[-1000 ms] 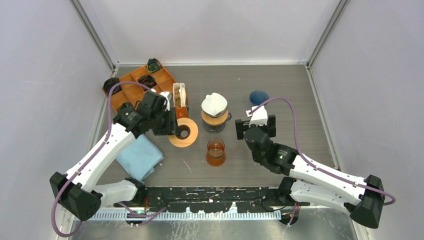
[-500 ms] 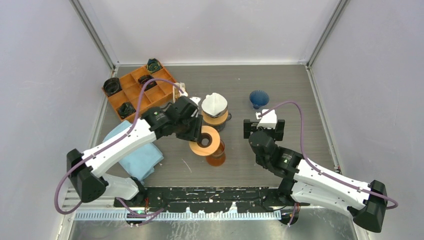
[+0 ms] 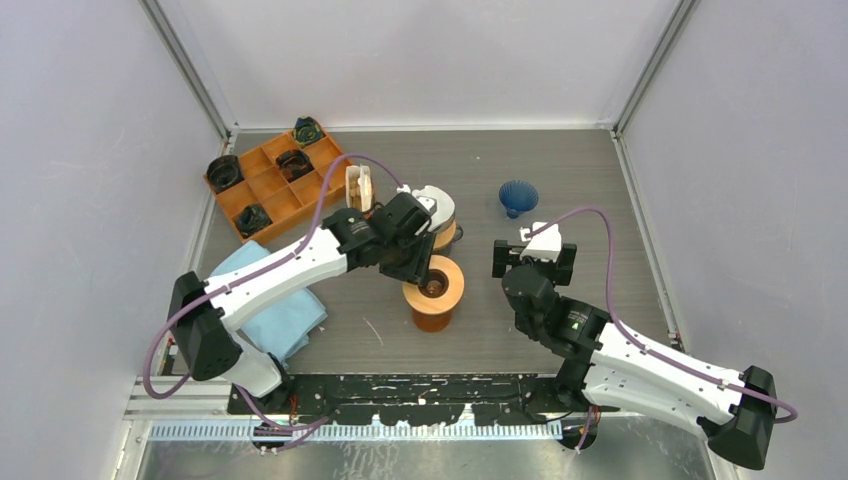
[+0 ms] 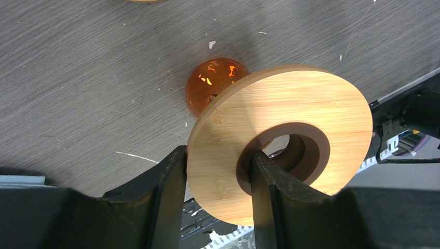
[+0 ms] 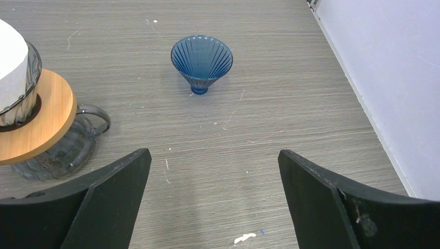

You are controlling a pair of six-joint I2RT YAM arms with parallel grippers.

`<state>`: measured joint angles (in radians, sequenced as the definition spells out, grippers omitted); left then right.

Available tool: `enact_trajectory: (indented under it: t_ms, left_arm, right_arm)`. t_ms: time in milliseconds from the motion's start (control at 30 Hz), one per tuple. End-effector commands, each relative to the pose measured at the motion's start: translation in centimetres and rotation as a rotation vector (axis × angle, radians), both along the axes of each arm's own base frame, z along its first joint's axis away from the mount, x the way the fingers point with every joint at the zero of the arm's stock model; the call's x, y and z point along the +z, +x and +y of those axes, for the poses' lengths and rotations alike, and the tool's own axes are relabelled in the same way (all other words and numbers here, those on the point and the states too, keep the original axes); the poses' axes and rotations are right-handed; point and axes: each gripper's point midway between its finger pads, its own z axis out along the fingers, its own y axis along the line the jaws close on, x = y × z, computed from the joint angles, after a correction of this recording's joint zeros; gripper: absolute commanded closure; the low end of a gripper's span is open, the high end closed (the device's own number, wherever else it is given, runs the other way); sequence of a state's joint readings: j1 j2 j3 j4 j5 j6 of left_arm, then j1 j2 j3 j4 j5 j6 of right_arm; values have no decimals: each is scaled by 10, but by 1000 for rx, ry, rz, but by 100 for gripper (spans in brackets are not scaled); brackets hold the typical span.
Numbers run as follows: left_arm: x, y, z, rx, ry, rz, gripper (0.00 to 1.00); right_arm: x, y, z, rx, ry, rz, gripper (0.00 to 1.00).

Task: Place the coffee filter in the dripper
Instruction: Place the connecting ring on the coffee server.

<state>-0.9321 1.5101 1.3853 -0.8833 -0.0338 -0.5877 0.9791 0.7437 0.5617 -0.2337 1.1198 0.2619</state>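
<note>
One claw, your left gripper (image 4: 218, 174), is squeezing the wooden ring (image 4: 321, 109); your right gripper (image 5: 212, 155) is gaping (empty). The coffee filter (image 5: 9, 54) is looking light and floppy, so you are best pinching its edge gently.

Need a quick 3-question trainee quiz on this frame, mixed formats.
1. True or false: the right gripper is holding the blue cone.
2. What does the left gripper grip? A) wooden ring B) blue cloth C) orange tray
3. Fill in: in the right wrist view, the white filter lies to the ____ of the cone.

Key: 1 false, its jaws are open and the cone stands apart; 2 A; 3 left.
</note>
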Motion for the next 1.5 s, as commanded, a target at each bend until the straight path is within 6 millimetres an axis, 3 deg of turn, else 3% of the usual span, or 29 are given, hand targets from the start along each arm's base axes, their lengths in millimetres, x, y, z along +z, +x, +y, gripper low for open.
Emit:
enact_trajectory:
  t_ms: [0,467,800,1200,1467]
  left_arm:
    - [17,6,-20,-38,-58,-48,70]
    - [-5,11,-12,-19,43,-38,64]
    - [-11,14,-7,-8,79,-43,51]
    - [3,10,-9,-11,22,-55,33]
    - [36,14,1,17,-45,-155,25]
  right_arm:
    - [11,1,-6,-48,52,-45,0]
    - [7,1,-4,-36,48,-36,0]
    - [8,2,-2,-30,49,-34,0]
    - [13,6,2,-14,63,-28,0]
    - [16,30,-4,25,141,26,0]
